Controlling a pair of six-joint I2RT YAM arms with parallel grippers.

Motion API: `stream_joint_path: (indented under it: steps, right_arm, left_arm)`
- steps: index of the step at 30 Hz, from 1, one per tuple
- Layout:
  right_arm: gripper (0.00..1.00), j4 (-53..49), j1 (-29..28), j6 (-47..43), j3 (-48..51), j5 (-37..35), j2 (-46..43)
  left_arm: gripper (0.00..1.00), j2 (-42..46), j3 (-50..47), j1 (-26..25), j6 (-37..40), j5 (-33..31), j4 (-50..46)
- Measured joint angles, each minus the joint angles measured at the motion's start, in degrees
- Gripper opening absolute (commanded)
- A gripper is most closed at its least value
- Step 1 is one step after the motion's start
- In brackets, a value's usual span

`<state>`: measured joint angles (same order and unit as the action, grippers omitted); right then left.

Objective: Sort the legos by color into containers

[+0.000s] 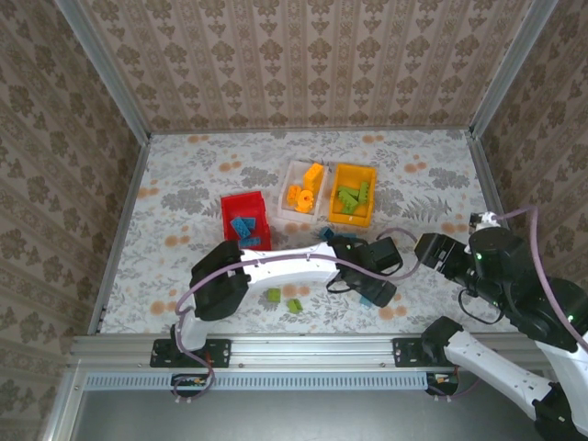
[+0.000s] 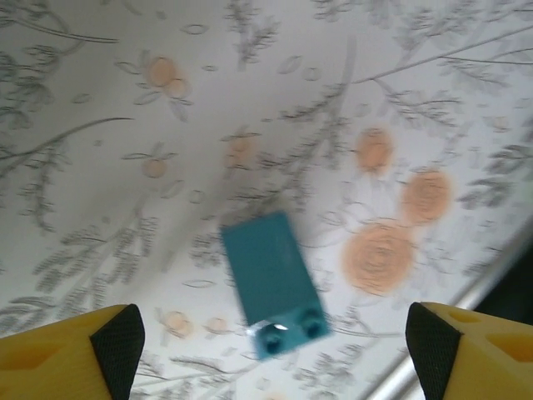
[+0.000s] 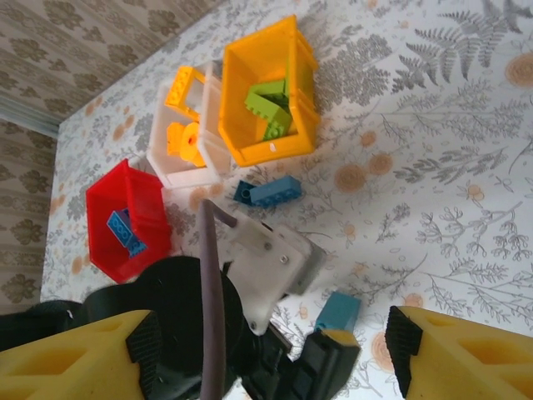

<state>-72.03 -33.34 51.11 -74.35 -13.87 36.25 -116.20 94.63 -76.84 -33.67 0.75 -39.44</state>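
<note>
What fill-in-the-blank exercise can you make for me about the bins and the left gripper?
The red bin holds only ___ bricks.
The orange-yellow bin holds only ___ bricks.
The left gripper is ___, above a blue brick lying on the table.
Missing words: blue; green; open.

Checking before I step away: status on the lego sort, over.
Left tool open over a blue brick. Right tool open, empty. Two green bricks, two other blue ones loose on table. Nothing blocks the pick.
</note>
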Motion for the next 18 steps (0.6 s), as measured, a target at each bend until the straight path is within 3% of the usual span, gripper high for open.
stream_joint_path:
  steps: [13,18]
  right_arm:
    - [0.77,0.2,0.0,-1.7,-2.3,-0.7,0.5]
    - [0.77,1.2,0.0,-1.9,-2.2,-0.7,0.5]
  left_arm:
    - [0.93,-6.6,4.3,-0.7,-6.7,0.2,-5.6]
    - [0.78,-9.5,4.3,-0.6,-7.9,0.4,-6.4]
